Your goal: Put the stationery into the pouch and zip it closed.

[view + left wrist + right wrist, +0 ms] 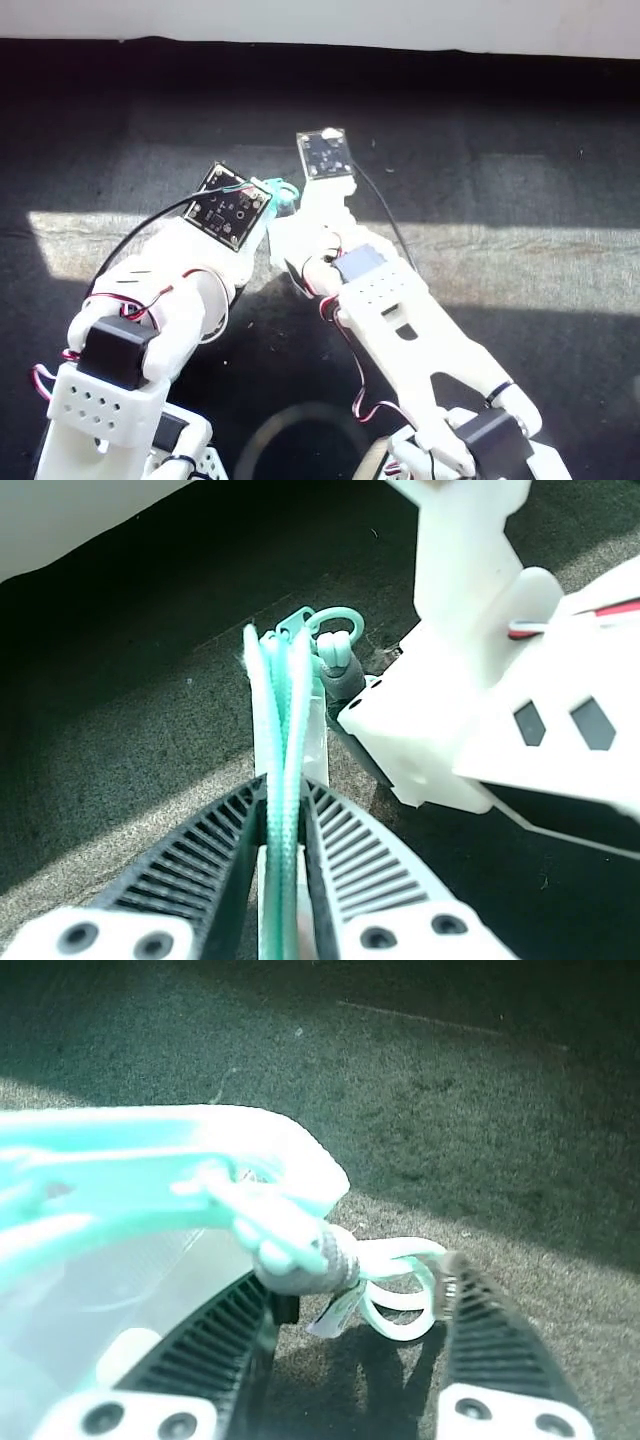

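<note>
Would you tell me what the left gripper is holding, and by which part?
The left gripper clamps the pouch by its teal zipper edge.

Two arms are standing side by side here, the left arm (150, 300) and the right arm (400, 310), and that is giving us two grippers: the left gripper (283, 810) and the right gripper (362, 1285). One pouch (280, 710) is showing, one ring pull (400, 1295) is hanging off its zip, and one dark mat (520, 150) is lying underneath.
</note>
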You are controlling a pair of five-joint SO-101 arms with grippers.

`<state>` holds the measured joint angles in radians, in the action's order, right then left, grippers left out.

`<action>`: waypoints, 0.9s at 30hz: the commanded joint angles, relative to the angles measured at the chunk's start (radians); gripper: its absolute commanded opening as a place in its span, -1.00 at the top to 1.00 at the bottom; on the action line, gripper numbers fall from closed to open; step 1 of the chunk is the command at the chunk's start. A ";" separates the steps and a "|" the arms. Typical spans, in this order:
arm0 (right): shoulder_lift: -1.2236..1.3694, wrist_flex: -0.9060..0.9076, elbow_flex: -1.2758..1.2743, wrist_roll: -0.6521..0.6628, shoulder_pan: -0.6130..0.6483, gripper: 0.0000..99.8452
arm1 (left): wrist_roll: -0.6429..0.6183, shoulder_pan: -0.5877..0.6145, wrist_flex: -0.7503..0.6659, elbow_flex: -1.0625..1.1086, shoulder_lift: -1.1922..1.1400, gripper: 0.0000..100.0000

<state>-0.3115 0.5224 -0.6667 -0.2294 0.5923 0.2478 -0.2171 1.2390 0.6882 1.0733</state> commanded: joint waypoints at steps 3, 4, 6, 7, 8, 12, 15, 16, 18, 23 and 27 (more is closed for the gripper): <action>0.008 -0.018 0.068 0.130 -0.013 0.98 | -0.002 0.005 -0.012 -0.007 0.010 0.98; 0.010 -0.018 0.068 0.133 -0.013 0.99 | -0.002 0.005 -0.012 -0.007 0.010 0.98; 0.010 -0.018 0.067 0.132 -0.013 0.99 | -0.002 0.005 -0.014 -0.007 0.010 0.98; 0.010 -0.018 0.064 0.132 -0.013 0.99 | -0.002 0.005 -0.014 -0.007 0.010 0.98; 0.010 -0.018 0.062 0.132 -0.018 0.99 | -0.002 0.005 -0.014 -0.008 0.010 0.98; 0.001 -0.018 0.061 0.132 -0.082 0.99 | -0.002 0.005 -0.012 -0.010 0.010 0.98; 0.001 -0.018 0.061 0.132 -0.143 0.99 | -0.002 0.005 -0.011 -0.008 0.010 0.98; 0.001 -0.018 0.061 0.132 -0.160 0.99 | -0.002 0.005 -0.011 -0.007 0.010 0.98; 0.001 -0.015 0.061 0.132 -0.182 0.99 | -0.002 0.005 -0.012 -0.007 0.010 0.98; -0.004 0.048 0.051 0.132 -0.157 0.99 | -0.002 0.005 -0.014 -0.007 0.010 0.98; -0.093 0.122 0.015 0.132 -0.117 0.99 | 0.000 0.005 -0.014 -0.007 0.010 0.98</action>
<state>-0.3207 0.6038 -0.6529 -0.1066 0.4557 0.2493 -0.2186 1.2390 0.6882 1.0733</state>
